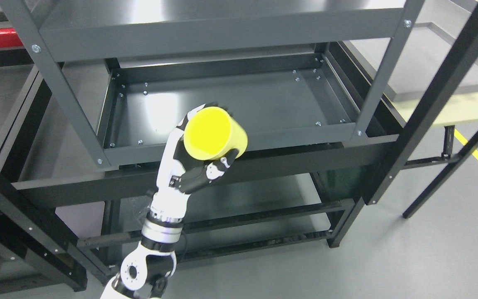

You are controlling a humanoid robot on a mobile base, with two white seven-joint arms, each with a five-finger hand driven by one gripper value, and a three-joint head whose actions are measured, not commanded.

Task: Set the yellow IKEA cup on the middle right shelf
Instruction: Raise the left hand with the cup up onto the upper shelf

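Cup: yellow IKEA cup (215, 133), tipped on its side, mouth toward the camera, held in the left hand.
Left hand (197, 162): fingers curled around the cup, thumb under its lower edge.
Middle shelf (264, 104): dark tray just beyond the hand, cup over its front rim.
Floor (409, 249): grey, well right of the hand.

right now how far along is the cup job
Done: the left hand has the cup gripped and lifted, tilted on its side. In hand: it hangs at the front edge of the middle shelf, left of centre. Left: carry it in to the shelf's right side, set it down and let go.
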